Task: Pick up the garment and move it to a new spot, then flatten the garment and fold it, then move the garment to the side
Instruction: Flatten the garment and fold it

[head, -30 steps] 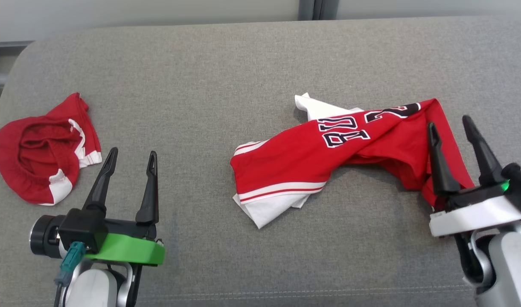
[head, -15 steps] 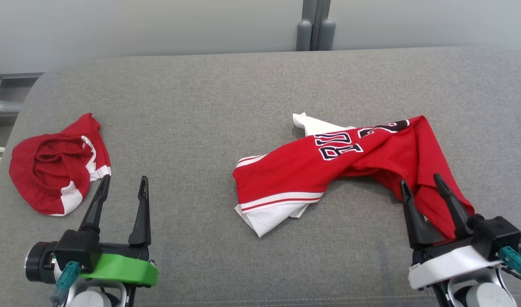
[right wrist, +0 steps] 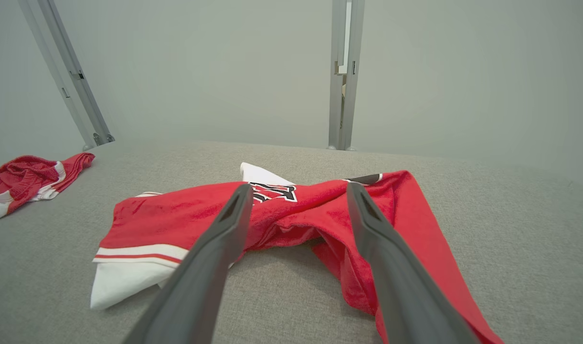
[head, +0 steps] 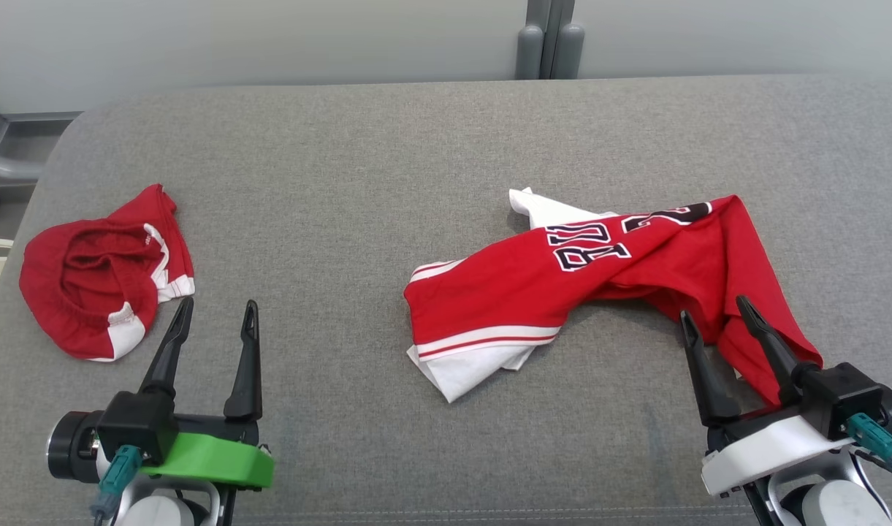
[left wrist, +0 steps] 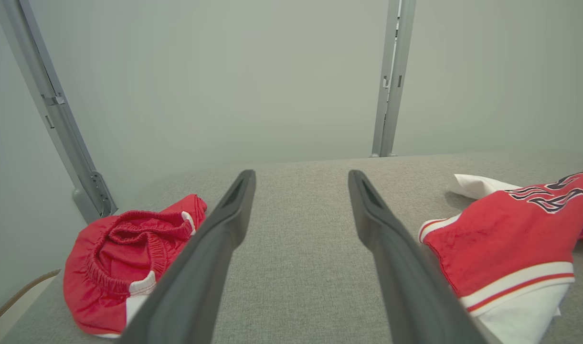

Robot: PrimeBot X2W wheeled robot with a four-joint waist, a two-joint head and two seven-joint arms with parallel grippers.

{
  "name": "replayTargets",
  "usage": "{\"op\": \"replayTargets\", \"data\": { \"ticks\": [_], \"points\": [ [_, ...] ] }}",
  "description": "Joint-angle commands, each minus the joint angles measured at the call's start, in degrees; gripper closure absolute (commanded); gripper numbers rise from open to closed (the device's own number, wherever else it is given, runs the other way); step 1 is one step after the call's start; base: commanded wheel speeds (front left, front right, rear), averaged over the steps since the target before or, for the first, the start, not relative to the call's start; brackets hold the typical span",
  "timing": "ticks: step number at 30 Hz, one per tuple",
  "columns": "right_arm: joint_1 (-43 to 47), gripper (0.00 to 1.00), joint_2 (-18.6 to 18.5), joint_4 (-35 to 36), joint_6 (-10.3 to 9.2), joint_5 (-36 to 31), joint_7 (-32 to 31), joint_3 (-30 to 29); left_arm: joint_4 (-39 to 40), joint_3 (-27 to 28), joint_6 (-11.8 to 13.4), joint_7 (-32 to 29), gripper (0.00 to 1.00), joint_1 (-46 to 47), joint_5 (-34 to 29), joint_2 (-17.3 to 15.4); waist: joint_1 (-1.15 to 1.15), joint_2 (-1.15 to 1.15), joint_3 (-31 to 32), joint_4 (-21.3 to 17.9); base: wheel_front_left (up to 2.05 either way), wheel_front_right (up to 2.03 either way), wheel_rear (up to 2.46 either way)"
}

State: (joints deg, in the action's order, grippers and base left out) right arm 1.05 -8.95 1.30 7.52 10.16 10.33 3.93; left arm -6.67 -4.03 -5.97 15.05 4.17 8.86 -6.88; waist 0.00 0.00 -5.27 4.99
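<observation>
Twisted red jersey with white trim and dark lettering across the right half of the grey upholstered pad, white hem toward the front edge, red tail trailing toward the front right corner; right jaws spread wide, gripping nothing, straddling that tail, contact unclear; left jaws equally wide, empty, over bare fabric near the front left corner; crumpled red shorts with white trim just beside them by the left edge, well apart from the jersey; grey upright post behind the back edge.
</observation>
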Motion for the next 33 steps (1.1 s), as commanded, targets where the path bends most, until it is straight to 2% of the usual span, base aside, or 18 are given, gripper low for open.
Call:
{"op": "replayTargets", "data": {
  "ticks": [1,10,19,25,33],
  "points": [
    [-0.3,0.00,-1.0,-0.3,-0.06,-0.7,-0.9,0.2,0.1,-0.1,0.3,0.2,0.00,0.9,0.1,-0.2,0.00,0.00,-0.3,0.1,0.00,0.00,0.00],
    [-2.3,0.00,-7.3,-4.8,-0.07,-2.9,-4.7,2.7,0.4,-0.9,0.0,0.2,0.00,2.1,0.3,0.5,0.00,0.00,-2.8,-0.1,0.00,0.00,0.00],
    [-7.2,0.00,-13.0,-13.3,-0.07,-5.1,-6.0,3.6,0.4,-1.7,-0.4,0.2,0.00,4.3,0.3,1.4,0.00,0.00,-6.6,-0.3,0.00,0.00,0.00],
    [-10.3,0.00,-14.1,-19.4,-0.07,-5.7,-4.5,0.6,0.2,-2.0,-0.6,0.2,0.00,5.5,0.2,1.7,0.00,0.00,-8.1,-0.1,0.00,0.00,0.00],
    [-13.8,0.00,-13.5,-25.9,-0.07,-4.3,-0.9,-8.6,0.1,-1.3,-0.8,0.2,0.00,6.4,-0.4,1.9,0.00,0.00,-9.6,0.0,0.00,0.00,0.00]
  ]
}}
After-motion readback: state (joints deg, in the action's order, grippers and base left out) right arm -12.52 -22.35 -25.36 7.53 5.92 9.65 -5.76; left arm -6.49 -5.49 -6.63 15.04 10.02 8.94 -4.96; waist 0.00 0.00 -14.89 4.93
